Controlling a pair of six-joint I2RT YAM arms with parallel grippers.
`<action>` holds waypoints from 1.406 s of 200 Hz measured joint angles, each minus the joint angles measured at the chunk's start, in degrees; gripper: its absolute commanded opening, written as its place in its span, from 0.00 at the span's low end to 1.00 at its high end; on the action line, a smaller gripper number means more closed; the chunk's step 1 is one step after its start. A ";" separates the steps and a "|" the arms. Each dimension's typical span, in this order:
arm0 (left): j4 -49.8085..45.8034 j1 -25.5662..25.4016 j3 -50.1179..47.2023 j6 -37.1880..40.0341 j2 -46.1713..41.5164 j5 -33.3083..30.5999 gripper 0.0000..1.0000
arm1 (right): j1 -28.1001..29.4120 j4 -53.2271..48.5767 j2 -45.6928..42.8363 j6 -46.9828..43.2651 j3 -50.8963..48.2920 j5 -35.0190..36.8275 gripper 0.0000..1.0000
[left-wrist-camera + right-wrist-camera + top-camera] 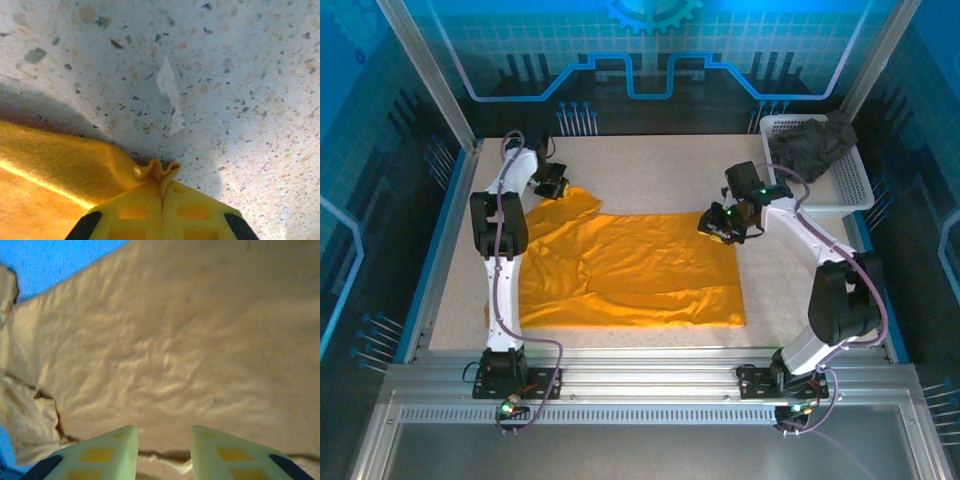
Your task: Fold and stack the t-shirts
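Pinching orange t-shirt corner, left gripper

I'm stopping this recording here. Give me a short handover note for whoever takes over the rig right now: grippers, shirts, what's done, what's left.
Grippers: the left gripper is shut on a pinch of the orange t-shirt at its far left corner. The right gripper is open, its fingers apart at the shirt's far right corner.
Things: the orange t-shirt lies spread on the table, mostly flat and a little rumpled. The grey t-shirt is bunched in the white basket at the far right.
Done: nothing folded or stacked.
Left: fold the orange one, take out and fold the grey one, stack them.
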 measured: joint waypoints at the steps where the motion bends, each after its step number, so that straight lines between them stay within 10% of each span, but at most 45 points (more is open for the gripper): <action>1: 0.02 0.00 -0.04 0.07 -0.04 0.00 0.00 | -0.09 -0.02 0.31 0.04 0.42 0.24 0.33; 96: 11.80 -4.55 -23.58 5.16 -24.02 2.03 0.00 | -5.46 -8.87 32.94 1.05 33.22 18.82 0.37; 206: 15.02 -4.20 -33.59 8.00 -29.77 4.81 0.00 | -8.35 -10.08 37.46 -6.97 34.73 15.21 0.35; 281: 10.54 -3.04 -27.08 12.02 -27.54 4.59 0.00 | -8.35 -9.86 37.48 -11.02 33.62 14.47 0.00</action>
